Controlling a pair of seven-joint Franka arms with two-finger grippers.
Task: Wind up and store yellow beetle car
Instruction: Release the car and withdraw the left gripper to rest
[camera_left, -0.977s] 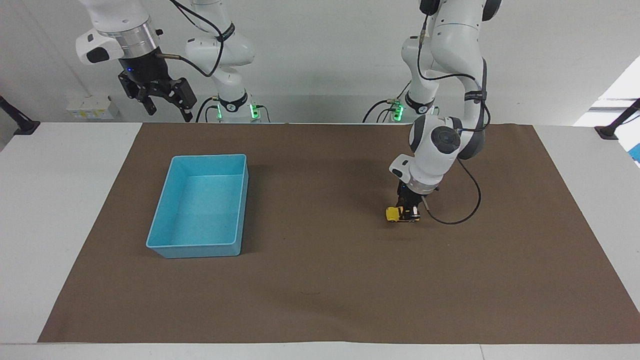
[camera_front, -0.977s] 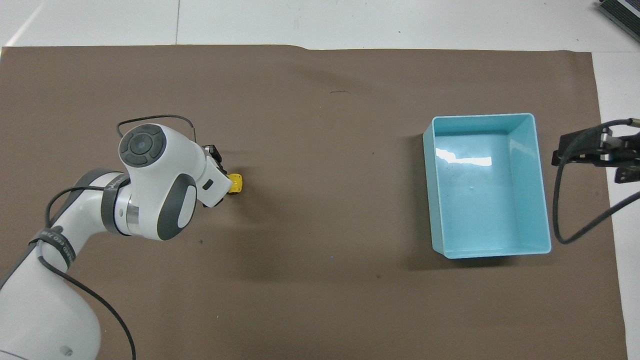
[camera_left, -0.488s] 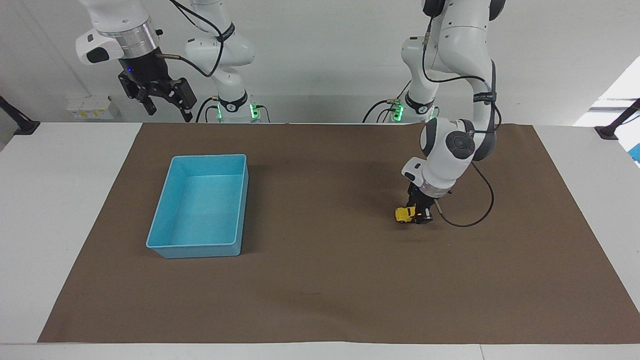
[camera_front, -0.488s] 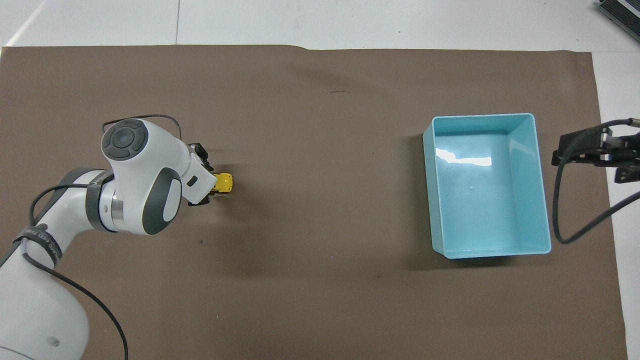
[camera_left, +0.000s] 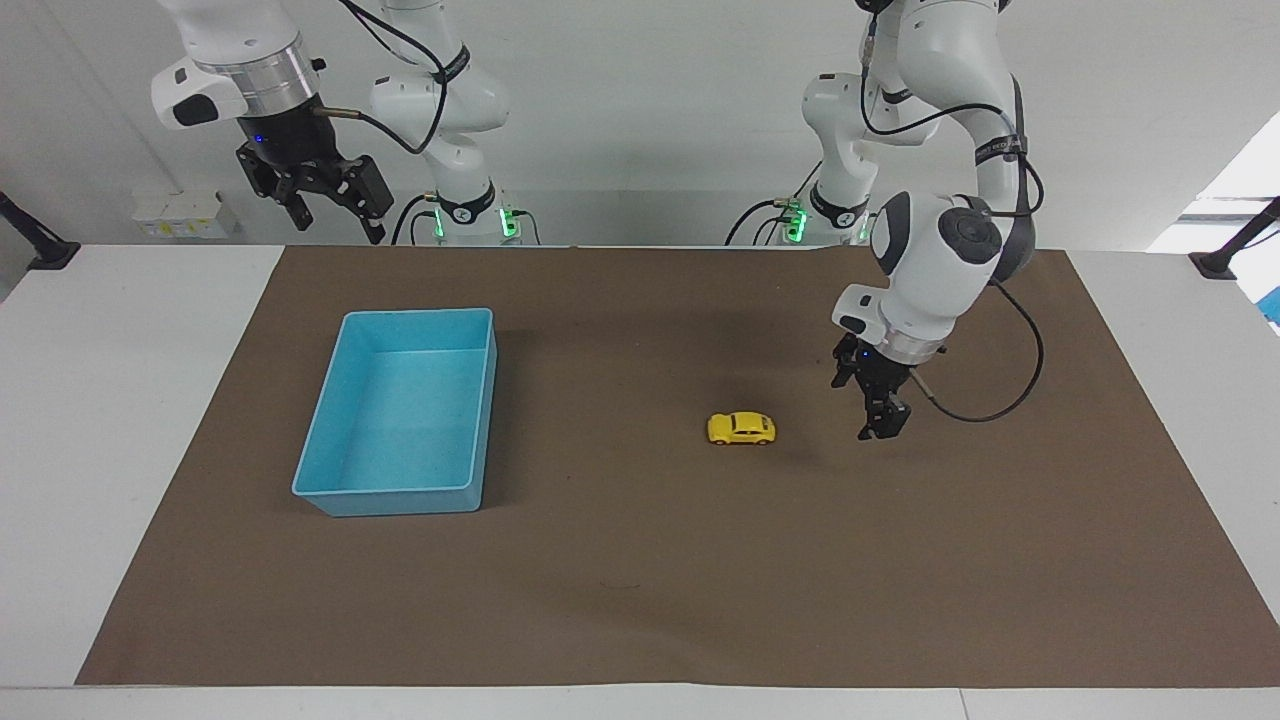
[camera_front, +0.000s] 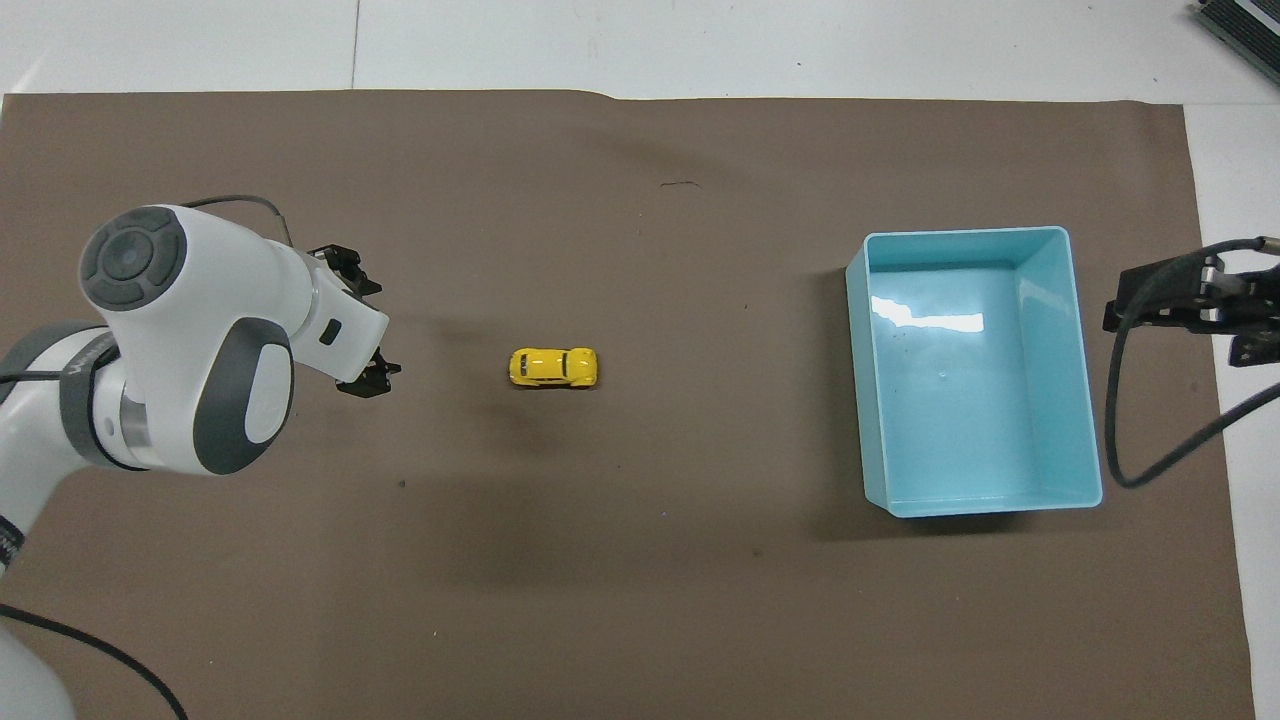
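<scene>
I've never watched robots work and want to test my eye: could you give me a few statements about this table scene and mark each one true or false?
1. The yellow beetle car stands free on the brown mat. True.
2. The car lies inside the blue tray. False: the tray holds nothing, and the car sits on the mat toward the left arm's end.
3. The left gripper grips the car. False: it is open, apart from the car.
4. The right gripper waits raised and open at the right arm's end of the table. True.
5. The car lies on its roof. False: it stands on its wheels.
</scene>
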